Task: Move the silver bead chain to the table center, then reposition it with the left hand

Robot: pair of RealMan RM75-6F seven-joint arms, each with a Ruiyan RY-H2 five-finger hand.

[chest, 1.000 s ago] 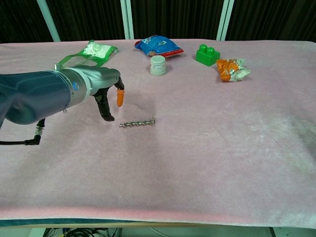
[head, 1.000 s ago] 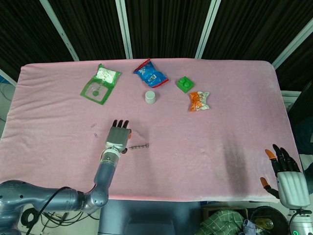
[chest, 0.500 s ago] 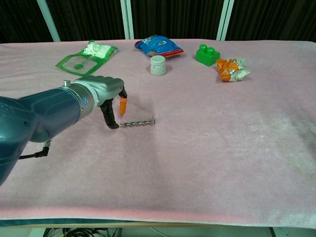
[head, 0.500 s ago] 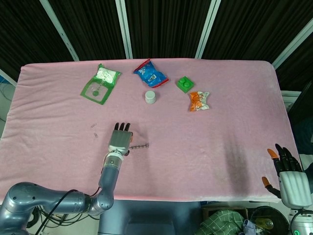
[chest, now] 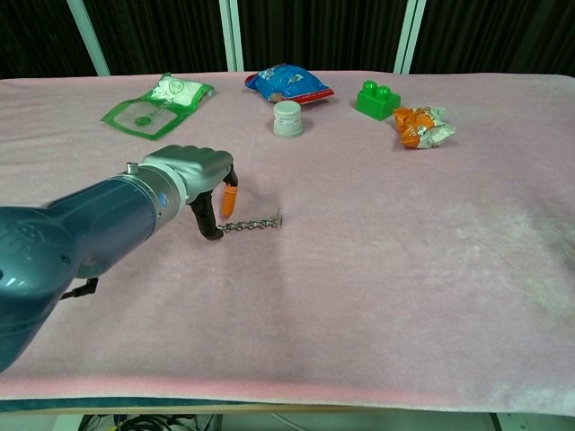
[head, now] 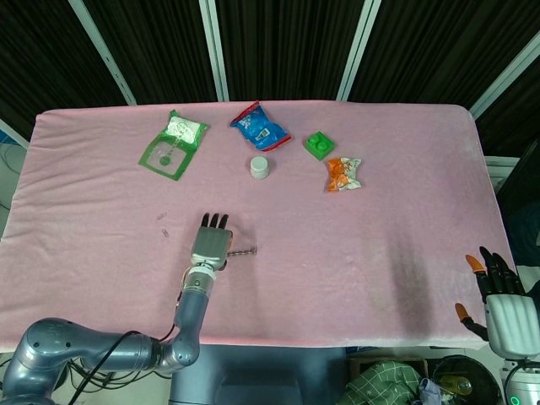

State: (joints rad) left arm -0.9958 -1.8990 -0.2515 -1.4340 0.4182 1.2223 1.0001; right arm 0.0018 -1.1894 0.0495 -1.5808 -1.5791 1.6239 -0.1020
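One chain [chest: 252,222], one hand on top of it, so you're basically set. It lies flat on the pink table [chest: 377,269], a bit left of the middle and nearer the front edge than the snacks at the back. Its long axis runs roughly left-right across the table, tilting up slightly toward the far side at its right end, and that right end has a little crossbar-looking bit.

Your left hand [chest: 202,175] is right at the chain's left end, fingers pointing down at the cloth. In the chest view a dark fingertip and the orange-tipped one sit on either side of that end, at or touching the beads. I can't tell whether you've actually got it pinched or are just resting against it; the head view hides that end under the hand [head: 210,242].

From the hand, the chain stretches off to the right, toward the table centre. Your right hand [head: 498,295] is way off at the front right corner, fingers apart, holding nothing, well away from everything. So the left is clearly the nearer one.

I'd guess the chain's light and floppy, so if you only catch the end beads, the rest will drag or swing behind.
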